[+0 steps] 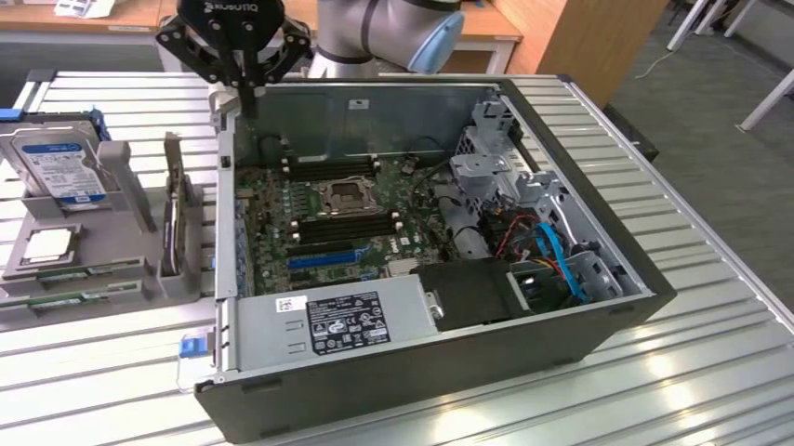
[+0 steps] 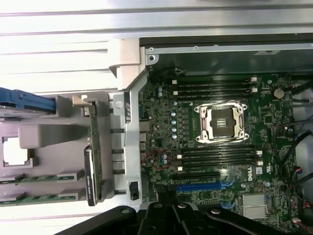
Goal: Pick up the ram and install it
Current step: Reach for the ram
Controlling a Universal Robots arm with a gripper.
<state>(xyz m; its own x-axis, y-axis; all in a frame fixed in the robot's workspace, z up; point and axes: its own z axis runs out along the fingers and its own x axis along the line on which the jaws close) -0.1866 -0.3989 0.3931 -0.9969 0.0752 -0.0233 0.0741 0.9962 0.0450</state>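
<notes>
Exterior view: the gripper (image 1: 249,107) hangs over the far corner of the open case (image 1: 496,372), just inside the wall on the exterior view's left. Its fingers are pressed together and hold nothing. The ram (image 1: 72,273) lies flat in the grey holder (image 1: 118,172) outside the case, on the exterior view's left. A second like stick lies just beside it, nearer the camera. The hard drive (image 1: 56,167) stands at the far end of the same holder.

Going by this, the task is at its start. The ram is not yet picked up, and the gripper is well apart from it. The long black slots (image 1: 337,229) on either side of the processor socket (image 1: 344,197) look bare in both views, so nothing is installed.

Case and holder rest on a table (image 1: 694,372) of bright ribbed metal slats running across the picture, which throw back glare from overhead light. Behind it stands a wooden desk (image 1: 583,37). On the exterior view's right there is grey floor (image 1: 707,84) with white furniture legs.
</notes>
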